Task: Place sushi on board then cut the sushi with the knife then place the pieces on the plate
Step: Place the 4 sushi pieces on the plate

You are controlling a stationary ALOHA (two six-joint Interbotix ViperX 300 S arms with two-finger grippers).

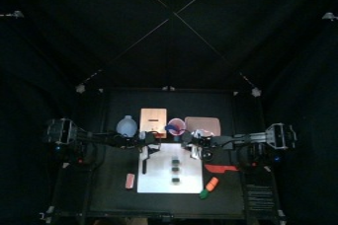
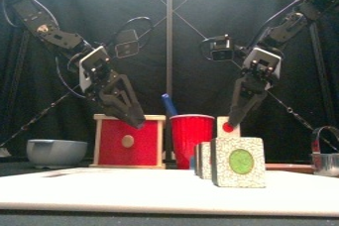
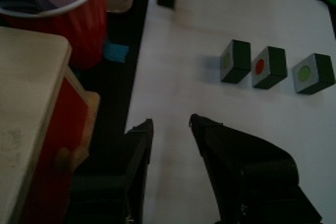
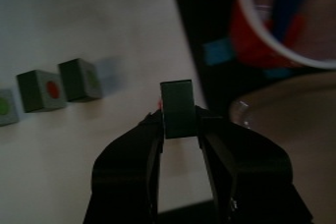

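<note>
Cutting appears to be finished: the toy sushi roll of dark green blocks is standing in separate pieces on the white cutting board (image 1: 156,175), which is lying mid-desk toward the front edge. Three dark green pieces (image 3: 272,67) are sitting upright in a short row on the board, close together but not touching, their red and green centres showing.

A fourth dark green block (image 4: 178,95) is hanging clamped between the jaws of the right claw (image 4: 178,120). It is being held above the board's back right corner, on the side nearest the flat pink tray (image 1: 201,125) by the desk's back edge. No piece can be made out on that tray, so the plating is judged to be only just beginning, with the held block to deliver and three more to fetch.

The blue toy knife (image 2: 169,104) is standing handle-up in the red plastic cup (image 2: 192,136) at the back, between the tray and the pale wooden box with a red drawer front (image 2: 129,141). A blue-grey bowl (image 2: 56,151) is resting toward the back left corner.

Both arms are reaching down from above at a slant, wrists bent, claws tilting inward toward the board. The left claw (image 3: 170,123) is hovering over the board's left part beside the wooden box, jaws parted and gripping nothing.
</note>
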